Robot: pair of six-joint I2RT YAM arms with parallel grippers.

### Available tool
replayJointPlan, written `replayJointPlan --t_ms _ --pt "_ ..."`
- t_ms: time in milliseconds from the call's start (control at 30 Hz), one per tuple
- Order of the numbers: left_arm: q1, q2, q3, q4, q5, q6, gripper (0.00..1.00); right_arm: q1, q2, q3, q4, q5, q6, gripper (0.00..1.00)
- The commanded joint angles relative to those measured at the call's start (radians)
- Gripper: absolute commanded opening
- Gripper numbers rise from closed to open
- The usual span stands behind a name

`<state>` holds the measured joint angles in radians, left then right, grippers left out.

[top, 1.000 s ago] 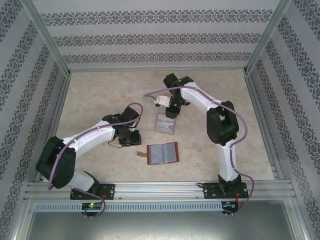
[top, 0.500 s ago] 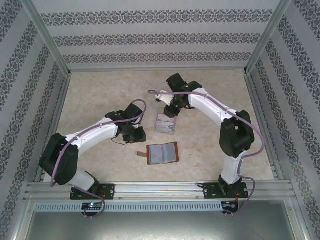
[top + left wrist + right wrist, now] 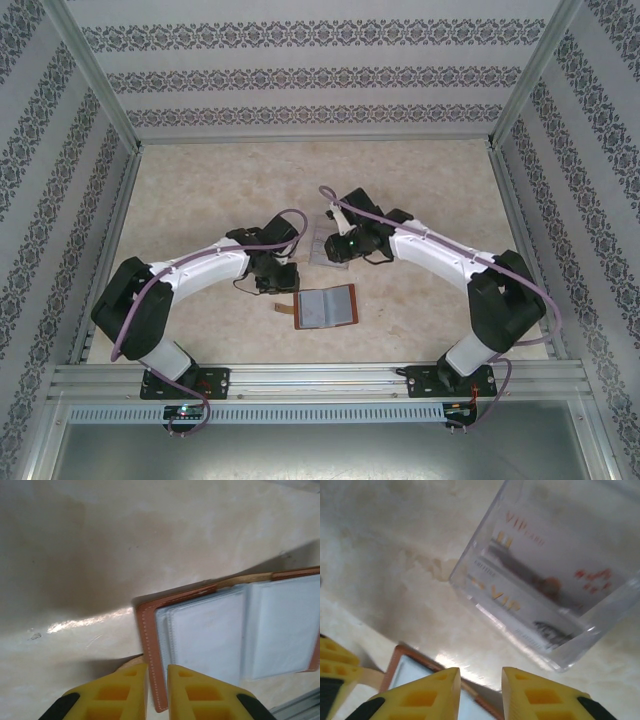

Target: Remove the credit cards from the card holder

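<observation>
Left gripper (image 3: 157, 674): jaws almost together. The stitched brown rim of the card holder (image 3: 235, 630) lines up with the narrow gap. Can't tell if I'm pinching it or just hovering over it.

Right gripper (image 3: 480, 677): jaws apart, nothing between them. It hangs near a corner of the holder, with the clear tray (image 3: 607, 625) just beyond.

The holder lies open and flat on the table (image 3: 90, 550), near my two grippers, pale sleeves facing up. Credit cards (image 3: 530, 575) with VIP print lie inside the tray, at least two of them. The sleeves look pale and I can't tell whether a card is left in them.

Step, as I judge it: left pins the holder while right fishes the next card out of a sleeve.

To do it well:
- **Left:** I bear on the brown rim only, not on the plastic sleeves, or I squeeze the pocket shut.
- **Right:** I come down at the sleeve mouth and catch just the card edge. I pull along the sleeve, not upward, or the whole holder lifts.
- **Tray:** my right wrist is near it, and a sideways swing could knock it.
- **Spacing:** the grippers are close over the holder, so I keep them from touching.
</observation>
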<state>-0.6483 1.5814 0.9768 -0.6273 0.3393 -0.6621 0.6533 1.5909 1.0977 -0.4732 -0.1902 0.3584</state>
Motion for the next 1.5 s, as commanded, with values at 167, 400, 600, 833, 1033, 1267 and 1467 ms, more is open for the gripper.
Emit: replayJointPlan --t_ms 167,400,600,833,1033,1267,1467 --pt "-0.014 -0.016 -0.095 0.008 -0.025 0.002 0.18 0.089 -0.049 -0.155 0.158 -0.076 0.393 0.30" --pt "-0.014 -0.005 -0.134 0.037 -0.023 0.002 0.17 0.164 -0.056 -0.202 0.158 -0.088 0.468 0.31" --pt "-0.013 0.006 -0.159 0.060 -0.009 -0.008 0.17 0.213 -0.054 -0.228 0.167 -0.092 0.509 0.32" --pt "-0.013 -0.011 -0.178 0.079 0.025 -0.026 0.17 0.258 0.001 -0.197 0.123 -0.077 0.516 0.35" --pt "-0.014 -0.032 -0.203 0.089 0.037 -0.037 0.17 0.299 0.052 -0.162 0.143 -0.070 0.546 0.35" --pt "-0.013 -0.048 -0.226 0.095 0.047 -0.041 0.17 0.327 0.115 -0.133 0.162 -0.080 0.556 0.35" --pt "-0.013 -0.063 -0.234 0.092 0.044 -0.045 0.17 0.328 0.127 -0.132 0.087 -0.023 0.540 0.34"
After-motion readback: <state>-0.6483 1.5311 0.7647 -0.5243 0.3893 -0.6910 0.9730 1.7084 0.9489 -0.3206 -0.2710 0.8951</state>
